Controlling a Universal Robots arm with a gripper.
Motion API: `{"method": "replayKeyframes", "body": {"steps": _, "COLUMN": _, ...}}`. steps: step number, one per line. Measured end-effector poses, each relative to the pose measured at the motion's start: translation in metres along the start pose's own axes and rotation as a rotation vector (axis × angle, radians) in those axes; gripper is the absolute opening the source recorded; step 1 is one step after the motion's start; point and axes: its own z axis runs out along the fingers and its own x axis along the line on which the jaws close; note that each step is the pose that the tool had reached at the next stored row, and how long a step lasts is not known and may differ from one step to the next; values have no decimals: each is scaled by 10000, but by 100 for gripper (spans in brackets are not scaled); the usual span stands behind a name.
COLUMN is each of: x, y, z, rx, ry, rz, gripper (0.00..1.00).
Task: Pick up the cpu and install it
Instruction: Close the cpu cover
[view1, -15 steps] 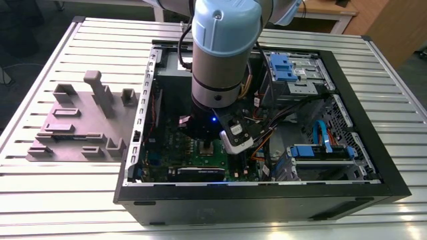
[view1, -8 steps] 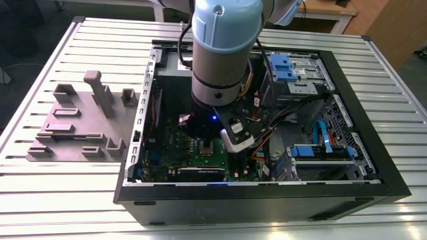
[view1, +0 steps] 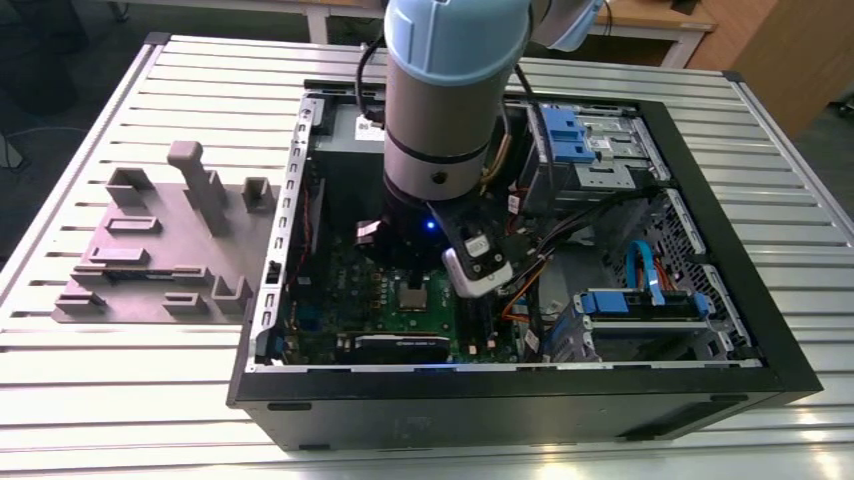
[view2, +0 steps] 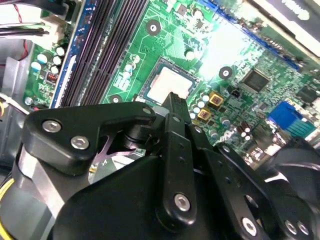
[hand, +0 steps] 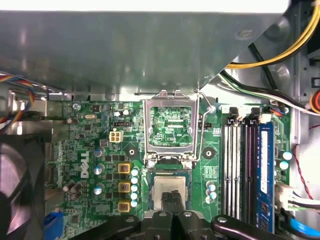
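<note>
You are holding the gripper (hand: 172, 196), jaws pressed together, over the cpu (hand: 167, 184) lying in the socket (hand: 149, 192) beside the open frame (hand: 172, 101), and are best keeping any push centred and vertical.

Print on the parts, little of it legible.
In the first wrist view a white logo (hand: 85, 166) stands on the motherboard (hand: 65, 145), next to the capacitors (hand: 98, 170) and apart from the cpu (hand: 170, 186); tiny white markings dot the board, too small to read. In the second wrist view white letters (view2: 297, 12) cross a black card (view2: 270, 10), not legible. In the exterior view a pale label (view1: 363, 127) lies on the grey box (view1: 334, 110), unreadable.
</note>
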Motion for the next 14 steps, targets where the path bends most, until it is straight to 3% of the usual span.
{"method": "replayKeyframes", "body": {"steps": 10, "x": 3, "y": 7, "z": -201, "rx": 111, "ry": 0, "rz": 2, "gripper": 10}}
{"method": "replayKeyframes", "body": {"steps": 14, "x": 3, "y": 7, "z": -208, "rx": 132, "ry": -2, "rz": 2, "gripper": 10}}
